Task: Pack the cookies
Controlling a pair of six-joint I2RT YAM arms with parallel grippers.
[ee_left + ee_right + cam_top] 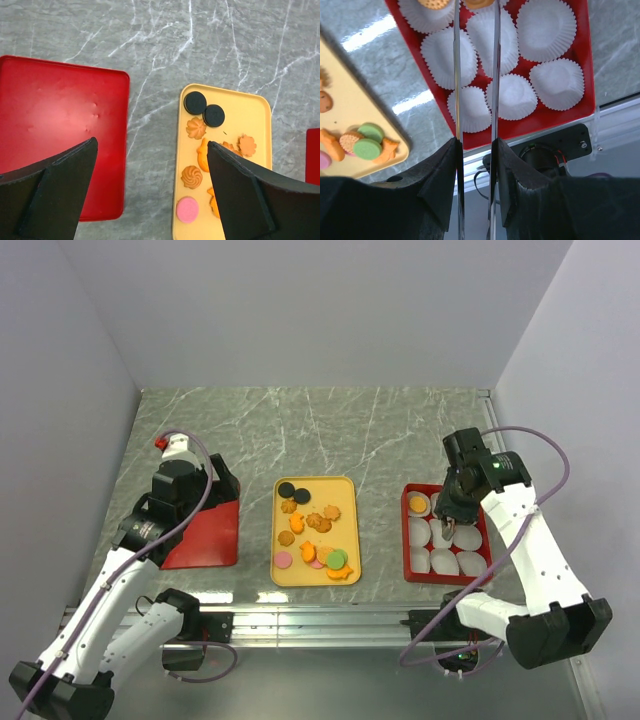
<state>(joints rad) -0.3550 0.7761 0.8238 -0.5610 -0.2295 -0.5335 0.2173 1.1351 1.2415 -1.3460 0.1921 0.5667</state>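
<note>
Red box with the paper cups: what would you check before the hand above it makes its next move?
1. Empty paper cups in red box: ok, several are bare.
2. Cookies waiting on yellow tray: ok, plenty.
3. Right hand empty: cannot tell; its fingertips run out of the wrist view.
4. Left hand out of the way: ok, open, by the red lid.

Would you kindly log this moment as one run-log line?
left gripper: open, near red tray | right gripper: over red box of paper cups, grip unclear | cookies: most on yellow tray, at least one in a cup
</note>
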